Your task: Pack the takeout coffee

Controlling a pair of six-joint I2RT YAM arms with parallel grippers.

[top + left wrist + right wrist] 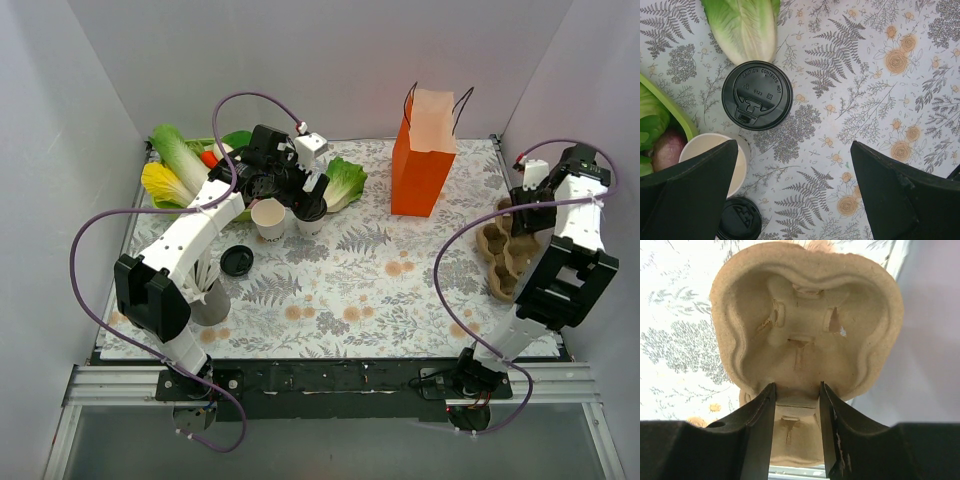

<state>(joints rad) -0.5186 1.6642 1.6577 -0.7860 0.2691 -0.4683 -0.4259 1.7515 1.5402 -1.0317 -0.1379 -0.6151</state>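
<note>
The left claw (794, 150) is spread wide and empty above the bench (380, 270). The takeout coffee (757, 95) stands upright near the far edge, left of centre, just ahead of this claw. The left arm is nearer. The right claw (796, 405) is narrow, clamped on a pulp carrier (805, 315) at the right edge.

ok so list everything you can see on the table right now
lidded coffee cup: 1, white with black lid, mid-left
open cup: 1, white, beside it
loose lid: 1, black, nearer than the open cup
paper bag: 1, orange, far centre-right, upright
pulp cup carriers: 2, tan, right edge
lettuce leaf: 1, green, behind the cups
vegetable tray: 1, green, far left
holder: 1, grey, near left
tablecloth: 1, floral
left gripper: open, above the cups
right gripper: shut on a carrier
</note>
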